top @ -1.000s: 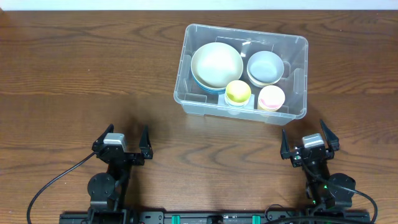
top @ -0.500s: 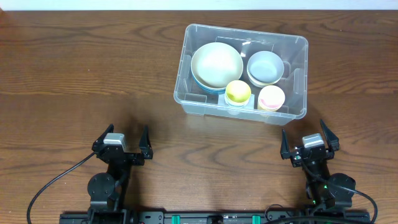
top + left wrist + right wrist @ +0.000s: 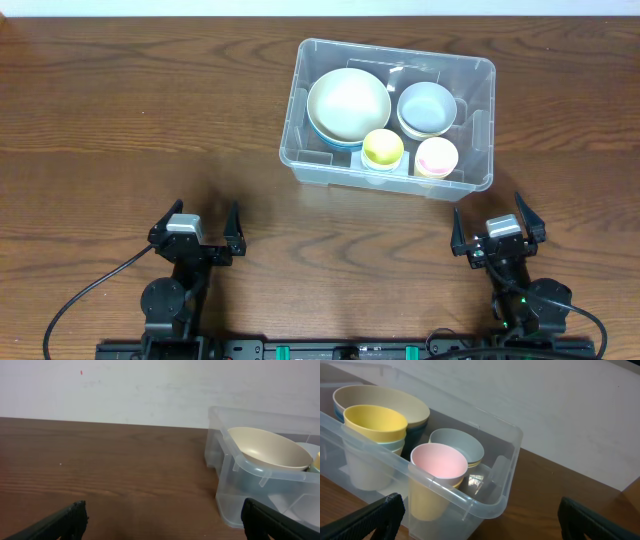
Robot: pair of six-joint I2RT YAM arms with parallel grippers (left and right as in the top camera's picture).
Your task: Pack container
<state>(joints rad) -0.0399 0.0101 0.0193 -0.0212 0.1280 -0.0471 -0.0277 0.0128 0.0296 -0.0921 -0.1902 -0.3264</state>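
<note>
The clear plastic container (image 3: pixel 470 178) stands at the back right of the wooden table. Inside it are a large cream bowl (image 3: pixel 348 103) stacked on a blue one, a pale blue bowl (image 3: pixel 427 108), a yellow cup (image 3: pixel 383 148) and a pink-lined cup (image 3: pixel 436 156). The container shows in the left wrist view (image 3: pixel 235 485) and in the right wrist view (image 3: pixel 485 505). My left gripper (image 3: pixel 197 230) is open and empty at the front left. My right gripper (image 3: pixel 496 228) is open and empty at the front right, just in front of the container.
The brown wooden table (image 3: pixel 130 120) spreads to the left of the container. A white wall (image 3: pixel 125 390) runs behind the table's far edge. Black cables trail from both grippers at the front edge.
</note>
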